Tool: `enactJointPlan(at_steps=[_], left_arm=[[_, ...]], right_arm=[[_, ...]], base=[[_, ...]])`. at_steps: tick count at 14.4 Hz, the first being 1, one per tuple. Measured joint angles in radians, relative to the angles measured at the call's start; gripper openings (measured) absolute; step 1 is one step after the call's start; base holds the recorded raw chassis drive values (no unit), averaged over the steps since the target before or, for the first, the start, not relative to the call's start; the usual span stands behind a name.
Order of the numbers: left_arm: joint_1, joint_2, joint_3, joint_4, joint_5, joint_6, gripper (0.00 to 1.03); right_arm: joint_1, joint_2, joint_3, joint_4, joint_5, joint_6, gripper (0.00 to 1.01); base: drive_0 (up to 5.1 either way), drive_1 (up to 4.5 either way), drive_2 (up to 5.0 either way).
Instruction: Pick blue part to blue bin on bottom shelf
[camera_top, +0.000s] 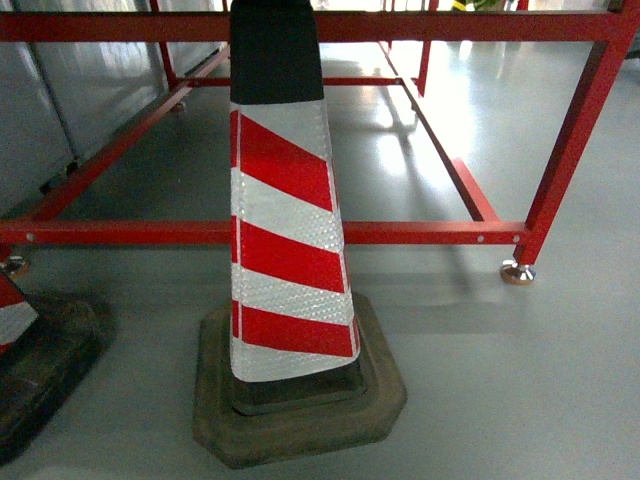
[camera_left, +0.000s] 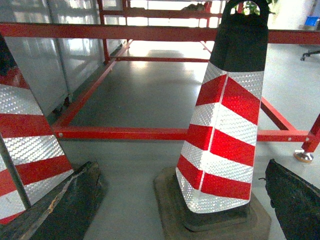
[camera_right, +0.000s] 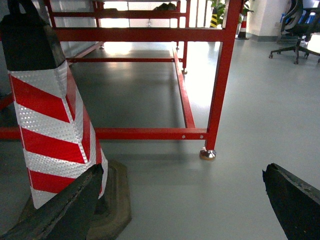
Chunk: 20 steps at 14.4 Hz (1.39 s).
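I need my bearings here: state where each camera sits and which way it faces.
Head: on the robot, slanting down at the traffic cone before the red frame; no arm shows.
Left wrist: low, facing forward; dark fingers frame the cone.
Right wrist: low, facing forward; fingers wide apart; cone at left.
All views share the cone and the frame.

Each wrist view shows its tool, the left tool (camera_left: 175, 200) and the right tool (camera_right: 180, 205), with two dark fingers spread wide apart, holding nothing, low above the floor.
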<state>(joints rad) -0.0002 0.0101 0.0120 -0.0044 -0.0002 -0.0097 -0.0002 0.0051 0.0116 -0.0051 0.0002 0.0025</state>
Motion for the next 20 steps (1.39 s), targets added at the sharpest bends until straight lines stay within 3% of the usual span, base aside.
enactJointPlan(at_steps=[20], left_arm=[[0.0,0.0,0.0,0.0,0.0,0.0,0.98]], right_arm=[[0.0,0.0,0.0,0.0,0.0,0.0,0.98]], base=[[0.0,0.0,0.0]])
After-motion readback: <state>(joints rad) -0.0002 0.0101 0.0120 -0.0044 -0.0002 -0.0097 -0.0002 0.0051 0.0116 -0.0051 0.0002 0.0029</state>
